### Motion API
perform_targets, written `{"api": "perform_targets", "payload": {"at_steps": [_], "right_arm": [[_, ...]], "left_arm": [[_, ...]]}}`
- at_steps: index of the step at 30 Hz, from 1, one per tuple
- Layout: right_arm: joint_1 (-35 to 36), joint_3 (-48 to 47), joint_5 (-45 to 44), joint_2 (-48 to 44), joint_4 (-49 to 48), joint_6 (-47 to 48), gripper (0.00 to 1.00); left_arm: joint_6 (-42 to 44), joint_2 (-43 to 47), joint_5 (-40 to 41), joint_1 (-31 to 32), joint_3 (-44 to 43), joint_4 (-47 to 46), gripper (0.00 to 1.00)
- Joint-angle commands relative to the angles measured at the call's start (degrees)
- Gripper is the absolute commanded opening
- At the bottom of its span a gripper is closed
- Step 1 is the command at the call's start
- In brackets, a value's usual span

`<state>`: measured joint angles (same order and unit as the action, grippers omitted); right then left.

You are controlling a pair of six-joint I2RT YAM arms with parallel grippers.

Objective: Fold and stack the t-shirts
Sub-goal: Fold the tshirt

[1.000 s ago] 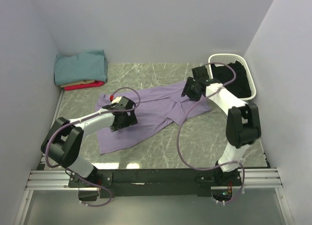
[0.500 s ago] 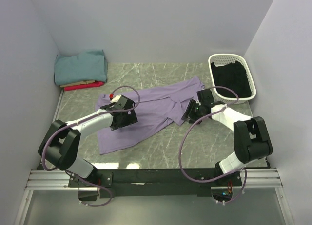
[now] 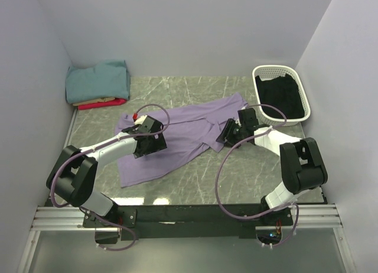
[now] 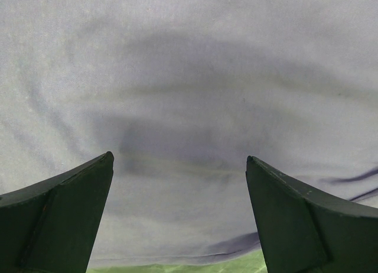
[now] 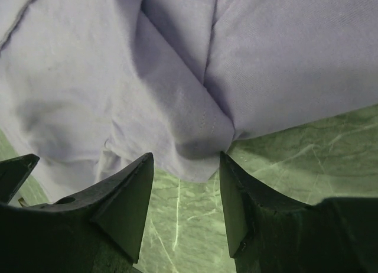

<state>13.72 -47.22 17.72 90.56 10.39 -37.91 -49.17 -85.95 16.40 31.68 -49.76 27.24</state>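
While the left gripper point(image 4: 178, 158) hovers wide open above the lavender t-shirt point(image 3: 183, 131) spread on the table point(image 3: 189, 184), the right gripper point(image 5: 186, 158) stands half open, a bunched hem point(image 5: 198, 146) seemingly just at its fingertips point(image 5: 139, 175), ungripped.

The left arm point(image 3: 109, 148) reaches forward and to the right from its folded elbow. Its wrist is bent so that the left gripper point(image 3: 152, 145) points down, jaws spread to their widest. In the wrist view its two dark fingers point(image 4: 59, 217) stand far apart. The right arm point(image 3: 273, 138) doubles back at the elbow and stretches low to the left, the right gripper point(image 3: 228, 133) angled downward with its jaws partly parted.
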Motion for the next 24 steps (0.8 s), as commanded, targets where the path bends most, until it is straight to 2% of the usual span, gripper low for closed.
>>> {"api": "perform_targets", "payload": {"at_steps": [1, 9, 10, 13, 16, 20, 24], "right_arm": [[-0.1, 0.1, -0.2, 1.1, -1.9, 0.1, 0.56], [0.1, 0.1, -0.8, 2.2, -2.2, 0.3, 0.53], [0.2, 0.1, -0.5, 2.3, -2.6, 0.3, 0.42], [0.4, -0.2, -0.1, 2.7, -3.4, 0.3, 0.19], [0.6, -0.9, 0.9, 2.4, -3.9, 0.9, 0.03], [1.0, -3.8, 2.8, 0.2, -3.4, 1.2, 0.01], [1.2, -10.8, 3.2, 1.7, 0.6, 2.1, 0.05]], "left_arm": [[0.5, 2.2, 0.6, -0.3, -0.2, -0.4, 0.99], [0.5, 2.0, 0.7, -0.2, -0.3, -0.2, 1.0], [0.6, 2.0, 0.7, -0.3, -0.3, -0.2, 0.99], [0.6, 1.8, 0.8, -0.3, -0.3, -0.1, 1.0], [0.6, 1.8, 1.0, -0.3, -0.3, -0.1, 0.99], [0.5, 1.9, 1.4, -0.2, -0.4, 0.1, 1.0], [0.7, 1.9, 1.9, -0.3, -0.7, 0.4, 1.0]]}}
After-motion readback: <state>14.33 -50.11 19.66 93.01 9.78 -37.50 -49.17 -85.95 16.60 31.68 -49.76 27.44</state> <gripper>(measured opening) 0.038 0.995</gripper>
